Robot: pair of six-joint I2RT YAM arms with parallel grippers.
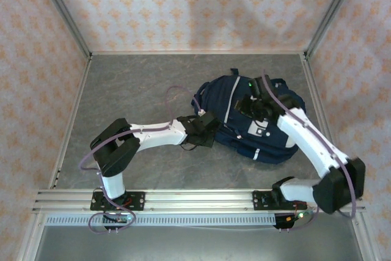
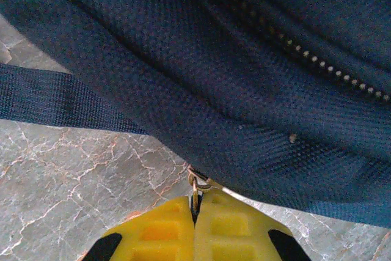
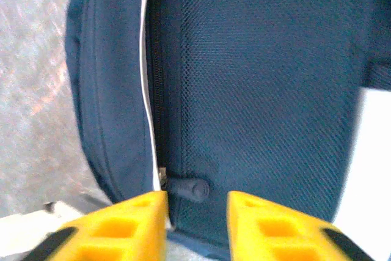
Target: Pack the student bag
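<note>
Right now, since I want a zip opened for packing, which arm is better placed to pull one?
Probably left: the left gripper is shut on a metal zip ring at the bag's edge. The right gripper stands open, with a dark pull between its jaws, ungripped.

Bag half covered, close views cropped

From above, the right arm (image 1: 305, 129) hides the bag's (image 1: 215, 99) right side. In the left wrist view a metal ring (image 2: 197, 181) sits between the left gripper's (image 2: 195, 209) pressed fingers, its lower part hidden; a strap (image 2: 49, 99) runs off the left edge. In the right wrist view a pale patch (image 3: 374, 151) is too blurred to read.
</note>
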